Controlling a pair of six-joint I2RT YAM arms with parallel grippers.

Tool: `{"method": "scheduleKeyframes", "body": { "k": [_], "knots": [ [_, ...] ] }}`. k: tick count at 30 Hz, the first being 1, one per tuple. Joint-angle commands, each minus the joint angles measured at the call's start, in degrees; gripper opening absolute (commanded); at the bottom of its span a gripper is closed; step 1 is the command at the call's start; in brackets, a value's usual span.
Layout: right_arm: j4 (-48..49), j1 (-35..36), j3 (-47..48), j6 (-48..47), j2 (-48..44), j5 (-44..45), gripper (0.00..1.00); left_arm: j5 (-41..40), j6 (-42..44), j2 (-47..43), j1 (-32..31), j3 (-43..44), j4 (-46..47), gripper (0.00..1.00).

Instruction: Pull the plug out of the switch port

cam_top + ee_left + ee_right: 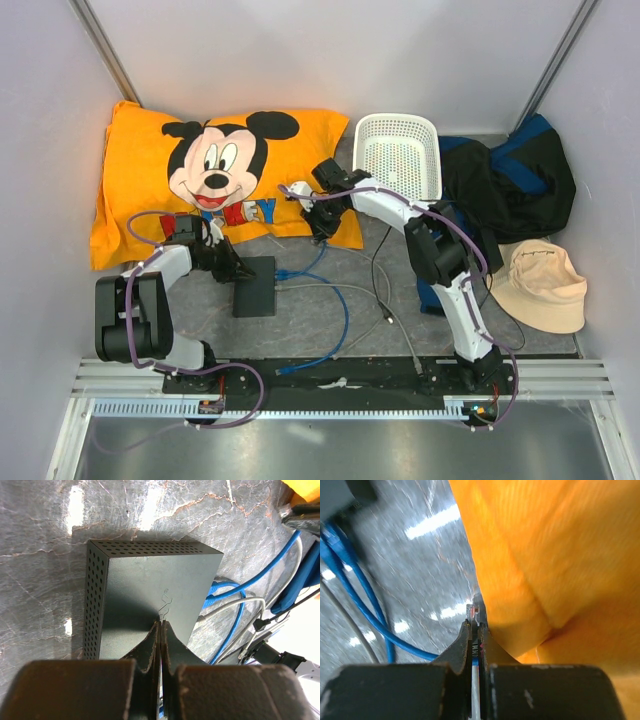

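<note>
The flat, matte dark-grey rectangular switch box (256, 290) lies on the grey marble-patterned table (200, 320). It is in front of the left arm, just below the edge of the large orange cushion with a Mickey Mouse print (140, 200). The left gripper (160, 626) has its two fingers pressed together with no gap. Their tips rest on the top face of the box, well in from its edges. Blue cables (235, 587) and a thin whitish cable (230, 601) meet the box at the side that faces the right arm.

The right gripper (475, 626) is well apart from the box, beside the lower edge of the cushion. Its fingers are closed tightly on a small clear plug (473, 611), whose tip stands out above the fingertips. A whitish-grey cable seems to run from it down between the fingers, but the view is blurred there. The plug is held apart from the box.

Further back on the table is a white plastic basket with a lattice wall (398, 150), and at the right side are a heap of dark clothes (510, 185) and a beige cloth hat (540, 285).
</note>
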Motion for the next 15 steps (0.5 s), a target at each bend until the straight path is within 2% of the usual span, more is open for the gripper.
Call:
{"method": "scheduleKeyframes", "body": {
  "k": [1, 5, 6, 7, 10, 14, 15],
  "knots": [
    [-1.9, -0.1, -4.0, -2.8, -4.5, 6.5, 0.00, -10.2, 3.6, 1.7, -0.4, -2.2, 0.0, 0.02],
    [-1.9, -0.2, -5.5, -3.0, -7.1, 8.3, 0.02, -10.2, 3.6, 1.5, -0.4, -2.2, 0.2, 0.02],
    [-1.8, -0.1, -5.6, -2.9, -7.6, 8.7, 0.10, -10.2, 3.6, 1.5, -0.4, -2.2, 0.1, 0.02],
    [-1.7, -0.1, -5.4, -2.3, -8.8, 9.1, 0.35, -10.1, 3.6, 1.6, -0.4, -2.2, 0.2, 0.02],
    [-1.6, -0.9, -5.6, 0.0, -12.6, 6.8, 0.57, -10.1, 3.7, 1.7, -0.4, -2.1, 0.1, 0.02],
    [-0.7, -2.6, -8.3, 2.4, -18.9, 7.8, 0.57, -10.0, 3.9, 2.3, -0.4, -1.9, 0.0, 0.02],
    [-0.3, -2.9, -11.7, 1.3, -20.4, 8.5, 0.55, -9.9, 3.9, 2.6, -0.5, -1.8, -0.1, 0.02]
  ]
}}
